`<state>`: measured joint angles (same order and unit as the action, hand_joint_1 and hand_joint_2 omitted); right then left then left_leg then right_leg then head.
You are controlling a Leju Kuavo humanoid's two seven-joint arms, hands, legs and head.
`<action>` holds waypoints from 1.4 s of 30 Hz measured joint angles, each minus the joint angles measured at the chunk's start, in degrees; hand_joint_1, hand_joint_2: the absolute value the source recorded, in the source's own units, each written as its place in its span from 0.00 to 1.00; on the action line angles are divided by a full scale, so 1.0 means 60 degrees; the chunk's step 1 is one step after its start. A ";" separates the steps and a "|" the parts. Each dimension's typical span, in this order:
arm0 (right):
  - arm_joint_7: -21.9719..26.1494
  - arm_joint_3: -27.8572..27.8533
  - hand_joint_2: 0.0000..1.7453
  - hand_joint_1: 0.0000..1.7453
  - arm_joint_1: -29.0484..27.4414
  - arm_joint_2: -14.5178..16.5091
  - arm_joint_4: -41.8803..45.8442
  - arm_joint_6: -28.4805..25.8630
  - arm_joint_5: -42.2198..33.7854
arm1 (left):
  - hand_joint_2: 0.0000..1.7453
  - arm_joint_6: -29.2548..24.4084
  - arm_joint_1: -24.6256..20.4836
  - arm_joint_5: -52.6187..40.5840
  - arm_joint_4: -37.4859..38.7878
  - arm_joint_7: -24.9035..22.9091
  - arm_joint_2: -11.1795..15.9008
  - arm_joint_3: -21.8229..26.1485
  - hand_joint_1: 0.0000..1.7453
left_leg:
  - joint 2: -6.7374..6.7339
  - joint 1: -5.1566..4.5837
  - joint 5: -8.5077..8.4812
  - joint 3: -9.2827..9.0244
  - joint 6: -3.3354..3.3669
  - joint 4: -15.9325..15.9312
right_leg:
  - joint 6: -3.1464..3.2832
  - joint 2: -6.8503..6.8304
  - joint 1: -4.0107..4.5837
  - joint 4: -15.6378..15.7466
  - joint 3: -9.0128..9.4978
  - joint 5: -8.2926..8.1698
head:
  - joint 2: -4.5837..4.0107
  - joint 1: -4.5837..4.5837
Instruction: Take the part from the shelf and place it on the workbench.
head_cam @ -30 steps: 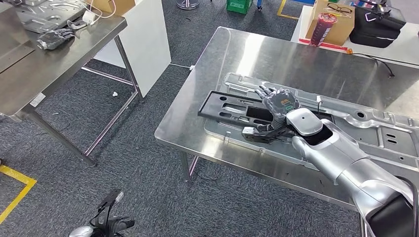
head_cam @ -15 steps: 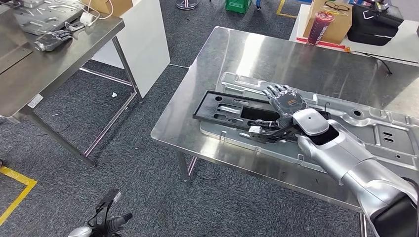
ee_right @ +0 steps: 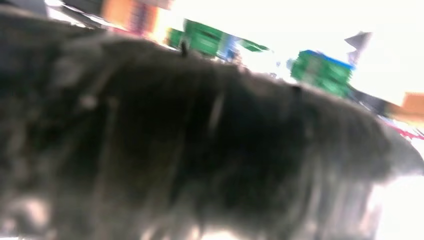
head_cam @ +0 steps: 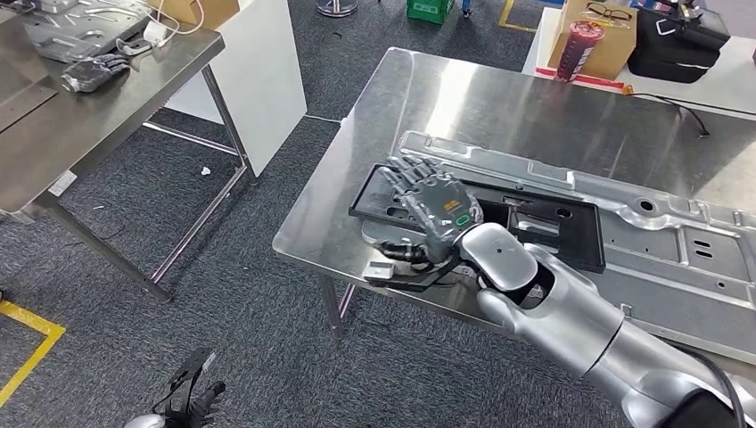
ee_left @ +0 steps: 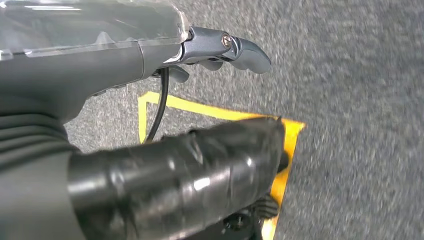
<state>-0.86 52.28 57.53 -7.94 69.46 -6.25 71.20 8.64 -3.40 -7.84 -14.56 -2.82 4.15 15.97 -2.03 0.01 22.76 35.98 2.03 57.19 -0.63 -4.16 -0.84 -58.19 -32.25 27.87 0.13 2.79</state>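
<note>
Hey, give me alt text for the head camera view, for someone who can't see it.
The robot's right hand, fingers spread, hovers over the near-left end of a black plastic part lying on a silver metal panel on a steel workbench. A second steel table stands to the left across grey carpet.

It looks like an industrial workshop or robot lab: steel workbenches (head_cam: pixel 499 107) on grey carpet, yellow floor tape (head_cam: pixel 31 343), a stamped metal panel (head_cam: pixel 677 241) and green crates (head_cam: pixel 431 9).
</note>
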 joint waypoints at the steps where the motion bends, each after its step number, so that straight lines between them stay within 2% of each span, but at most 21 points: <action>1: -0.0092 0.0000 0.00 0.00 -0.0043 0.0031 0.0486 0.0058 -0.0003 | 0.00 -0.0135 -0.0017 -0.0066 0.0000 0.0005 -0.0063 0.0024 0.00 | 0.0018 0.0026 -0.0044 -0.0045 0.0036 -0.0084 | 0.0003 0.0161 -0.0003 -0.0248 -0.0085 0.0216 | 0.0000 -0.0001; 2: -0.0174 0.0001 0.00 0.00 -0.0085 0.0046 0.0929 0.0121 -0.0017 | 0.00 -0.0264 -0.0045 -0.0120 -0.0001 0.0013 -0.0139 0.0045 0.00 | 0.0039 0.0049 -0.0079 -0.0082 0.0065 -0.0149 | 0.0009 0.0351 -0.0007 -0.0688 -0.0254 0.0529 | 0.0000 -0.0005; 4: -0.0276 0.0005 0.00 0.00 -0.0193 0.0067 0.1643 0.0221 -0.0081 | 0.50 -0.0478 -0.0110 -0.0192 -0.0005 0.0036 -0.0308 0.0080 0.00 | 0.0107 0.0026 -0.0098 -0.0086 0.0089 -0.0147 | 0.0017 0.0622 -0.0005 -0.1921 -0.0761 0.1157 | 0.0000 -0.0004; 6: -0.0312 0.0018 0.00 0.00 -0.0287 0.0075 0.2213 0.0313 -0.0181 | 1.00 -0.0656 -0.0138 -0.0261 -0.0010 0.0045 -0.0486 0.0124 0.00 | 0.0201 0.0018 -0.0092 -0.0061 0.0090 -0.0080 | 0.0008 0.0672 -0.0007 -0.2571 -0.1034 0.1219 | 0.0000 -0.0005; 7: -0.0314 0.0026 0.00 0.00 -0.0300 0.0075 0.2432 0.0346 -0.0230 | 1.00 -0.0708 -0.0143 -0.0293 -0.0011 0.0026 -0.0562 0.0148 0.00 | 0.0245 0.0022 -0.0086 -0.0040 0.0083 -0.0030 | 0.0011 0.0674 -0.0011 -0.2375 -0.0941 0.0974 | 0.0000 -0.0007; 10: -0.0299 0.0035 0.00 0.00 -0.0260 0.0076 0.2845 0.0367 -0.0295 | 1.00 -0.0711 -0.0156 -0.0357 -0.0011 -0.0063 -0.0716 0.0233 0.00 | 0.0337 0.0033 -0.0065 0.0062 0.0008 0.0137 | 0.0063 0.0690 -0.0001 -0.0678 -0.0132 0.0143 | 0.0000 -0.0006; 12: -0.0284 0.0043 0.00 0.00 -0.0244 0.0084 0.3000 0.0367 -0.0301 | 1.00 -0.0675 -0.0162 -0.0382 -0.0011 -0.0096 -0.0755 0.0283 0.00 | 0.0366 0.0026 -0.0110 0.0126 -0.0108 0.0197 | 0.0107 0.0703 0.0048 -0.0218 0.0049 0.0032 | 0.0000 -0.0003; 15: -0.0264 0.0077 0.00 0.00 -0.0225 0.0090 0.3108 0.0368 -0.0343 | 1.00 -0.0591 -0.0147 -0.0406 -0.0011 -0.0126 -0.0773 0.0327 0.00 | 0.0387 0.0039 -0.0124 0.0221 -0.0312 0.0236 | 0.0250 0.0675 0.0038 -0.0147 -0.0059 -0.0132 | 0.0000 0.0014; 18: -0.0254 0.0106 0.00 0.00 -0.0213 0.0087 0.3118 0.0381 -0.0455 | 1.00 -0.0539 -0.0142 -0.0462 -0.0011 -0.0142 -0.0780 0.0350 0.00 | 0.0377 0.0104 0.0856 0.0661 -0.0476 0.1361 | 0.0432 0.0630 -0.0002 -0.0072 -0.0275 -0.0377 | 0.0000 0.0077; 20: -0.0281 0.0106 0.00 0.00 -0.0227 0.0074 0.3111 0.0413 -0.0536 | 1.00 -0.0543 -0.0144 -0.0530 -0.0011 -0.0124 -0.0778 0.0364 0.00 | 0.0372 0.0134 0.1544 0.0998 -0.0561 0.2580 | 0.0446 0.0617 0.0008 -0.0087 -0.0474 -0.0520 | 0.0000 0.0094; 21: -0.0310 0.0106 0.00 0.00 -0.0240 0.0054 0.3105 0.0442 -0.0578 | 1.00 -0.0553 -0.0142 -0.0577 -0.0012 -0.0105 -0.0778 0.0372 0.00 | 0.0371 0.0147 0.1636 0.0998 -0.0586 0.2872 | 0.0434 0.0614 0.0010 -0.0100 -0.0570 -0.0585 | 0.0000 0.0095; 23: -0.0399 0.0099 0.00 0.00 -0.0259 -0.0022 0.3096 0.0501 -0.0654 | 1.00 -0.0586 -0.0142 -0.0695 -0.0040 -0.0046 -0.0769 0.0391 0.00 | 0.0367 0.0183 0.1321 0.0402 -0.0601 0.2298 | 0.0382 0.0609 0.0004 -0.0141 -0.0740 -0.0699 | 0.0000 0.0097; 25: -0.0504 0.0062 0.00 0.00 -0.0259 -0.0138 0.3094 0.0535 -0.0722 | 1.00 -0.0618 -0.0162 -0.0807 -0.0102 0.0013 -0.0755 0.0404 0.00 | 0.0365 0.0189 0.1010 -0.0544 -0.0570 0.0919 | 0.0290 0.0602 0.0005 -0.0193 -0.0861 -0.0792 | 0.0000 0.0097; 27: -0.0592 -0.0014 0.00 0.00 -0.0256 -0.0275 0.3092 0.0558 -0.0785 | 1.00 -0.0640 -0.0178 -0.0903 -0.0148 0.0051 -0.0747 0.0406 0.00 | 0.0385 0.0138 0.0933 -0.0950 -0.0478 0.0229 | 0.0167 0.0589 0.0015 -0.0208 -0.0916 -0.0895 | 0.0000 0.0092; 29: -0.0641 -0.0103 0.00 0.00 -0.0256 -0.0426 0.3089 0.0587 -0.0813 | 1.00 -0.0651 -0.0171 -0.0967 -0.0171 0.0066 -0.0744 0.0406 0.00 | 0.0400 0.0106 0.0827 -0.0877 -0.0345 0.0194 | 0.0029 0.0582 0.0020 -0.0170 -0.0948 -0.1025 | 0.0000 0.0086; 31: -0.0668 -0.0182 0.00 0.00 -0.0254 -0.0591 0.3089 0.0644 -0.0823 | 1.00 -0.0655 -0.0176 -0.1016 -0.0195 0.0066 -0.0745 0.0406 0.00 | 0.0369 0.0130 0.0667 -0.0774 -0.0170 0.0123 | -0.0079 0.0614 0.0008 -0.0317 -0.1061 -0.0834 | 0.0000 0.0076; 34: -0.0750 -0.0312 0.00 0.00 -0.0286 -0.0855 0.3088 0.0757 -0.0827 | 1.00 -0.0622 -0.0190 -0.1167 -0.0250 0.0025 -0.0744 0.0406 0.00 | 0.0336 0.0117 0.0376 -0.0461 0.0034 0.0088 | -0.0161 0.0654 0.0000 -0.1816 -0.1603 0.0404 | 0.0000 0.0065; 36: -0.0780 -0.0407 0.00 0.00 -0.0332 -0.1034 0.3087 0.0770 -0.0840 | 1.00 -0.0577 -0.0190 -0.1269 -0.0272 -0.0023 -0.0743 0.0406 0.00 | 0.0339 0.0071 0.0201 -0.0194 0.0069 0.0121 | -0.0176 0.0657 0.0009 -0.2802 -0.1808 0.0816 | 0.0000 0.0067; 38: -0.0789 -0.0495 0.00 0.00 -0.0361 -0.1174 0.3086 0.0771 -0.0865 | 1.00 -0.0556 -0.0188 -0.1313 -0.0287 -0.0044 -0.0743 0.0406 0.00 | 0.0355 0.0018 0.0051 0.0055 0.0071 0.0175 | -0.0109 0.0663 0.0037 -0.2554 -0.1357 0.0517 | 0.0000 0.0067; 40: -0.0795 -0.0597 0.00 0.00 -0.0355 -0.1263 0.3089 0.0771 -0.0885 | 1.00 -0.0548 -0.0187 -0.1323 -0.0302 -0.0049 -0.0759 0.0406 0.00 | 0.0375 -0.0034 -0.0081 0.0235 0.0039 0.0221 | 0.0082 0.0678 0.0106 -0.1242 -0.0378 0.0207 | 0.0000 0.0071; 42: -0.0797 -0.0698 0.00 0.00 -0.0339 -0.1306 0.3104 0.0769 -0.0892 | 1.00 -0.0542 -0.0190 -0.1327 -0.0316 -0.0055 -0.0778 0.0406 0.00 | 0.0366 -0.0027 -0.0217 0.0307 -0.0050 0.0216 | 0.0222 0.0677 0.0187 -0.0277 0.0224 0.0164 | 0.0000 0.0073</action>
<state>-5.64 48.09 55.50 -15.78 88.08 -1.63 65.85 5.38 -4.53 -15.80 -16.45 -3.15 -0.51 18.40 0.17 -0.15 21.46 37.83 1.73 58.49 0.70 -0.10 0.29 -59.86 -30.90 28.85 0.13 3.22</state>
